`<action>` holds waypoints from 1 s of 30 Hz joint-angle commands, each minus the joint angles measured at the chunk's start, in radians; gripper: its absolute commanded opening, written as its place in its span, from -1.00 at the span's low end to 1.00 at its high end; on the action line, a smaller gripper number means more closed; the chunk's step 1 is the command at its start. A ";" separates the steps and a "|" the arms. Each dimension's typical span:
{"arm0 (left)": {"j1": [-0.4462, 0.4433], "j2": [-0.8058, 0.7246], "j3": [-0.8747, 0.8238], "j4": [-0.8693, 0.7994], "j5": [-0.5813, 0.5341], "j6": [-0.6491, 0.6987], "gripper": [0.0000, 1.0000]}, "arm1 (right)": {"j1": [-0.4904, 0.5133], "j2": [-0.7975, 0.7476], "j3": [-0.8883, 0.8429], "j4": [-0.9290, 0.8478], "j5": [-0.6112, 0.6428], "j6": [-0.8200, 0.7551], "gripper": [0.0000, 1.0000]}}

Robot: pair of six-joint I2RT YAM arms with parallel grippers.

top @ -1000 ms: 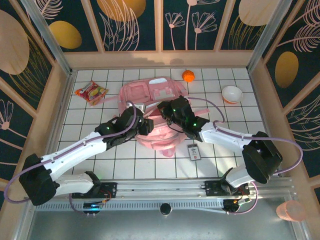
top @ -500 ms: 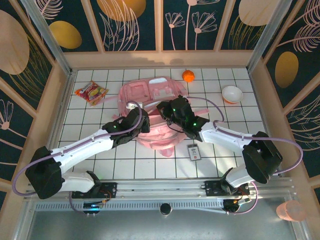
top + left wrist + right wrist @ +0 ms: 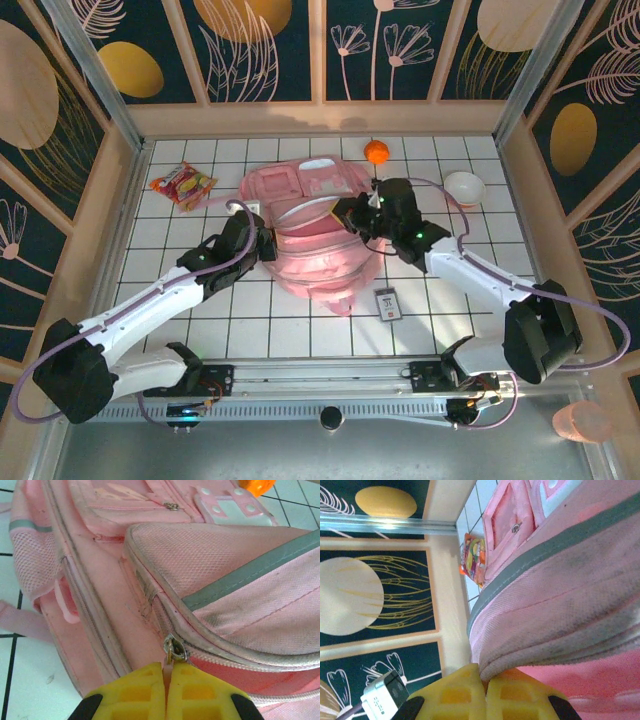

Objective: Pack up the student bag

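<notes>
Tabletop [image 3: 450, 300]: white tiles, walled at the left, far and right edges, with most bare room on the near side and to the right. Student bag [image 3: 320, 265]: pink, lying at the middle, top flap lifted. Right tool [image 3: 352, 212]: clenched on the flap's rim, holding it up. Left tool [image 3: 166, 672]: clenched on the zipper pull [image 3: 175, 649] at the bag's left side. Step, as judged: opening the main compartment. Draw the pull along the zip line, not outward, while the flap is kept taut. Snack packet [image 3: 183, 186]: far left, well apart. Bowl [image 3: 464, 187]: far right, near the right arm. Orange ball [image 3: 377, 152]: just beyond the right tool, easily knocked. Card [image 3: 388, 303]: near side, beside the bag.
</notes>
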 commanded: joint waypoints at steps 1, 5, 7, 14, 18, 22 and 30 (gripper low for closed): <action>0.051 -0.021 -0.030 0.003 -0.080 0.055 -1.00 | -0.081 -0.032 0.091 -0.019 -0.164 -0.113 -1.00; 0.081 -0.023 -0.068 0.097 -0.097 0.108 -1.00 | -0.124 -0.019 0.138 -0.068 -0.291 -0.154 -1.00; 0.083 -0.024 -0.093 0.174 -0.114 0.192 -1.00 | -0.149 -0.018 0.153 -0.074 -0.354 -0.158 -1.00; 0.084 -0.007 -0.125 0.323 -0.042 0.414 -0.41 | -0.165 0.009 0.177 -0.096 -0.386 -0.158 -1.00; 0.084 -0.058 -0.103 0.342 0.192 0.577 0.21 | -0.163 0.023 0.180 -0.077 -0.345 -0.137 -1.00; 0.083 -0.145 -0.123 0.384 0.501 0.794 0.52 | -0.140 0.043 0.181 -0.043 -0.317 -0.115 -1.00; 0.014 0.021 0.031 0.334 0.358 0.933 0.47 | -0.052 0.097 0.194 0.022 -0.285 -0.067 -1.00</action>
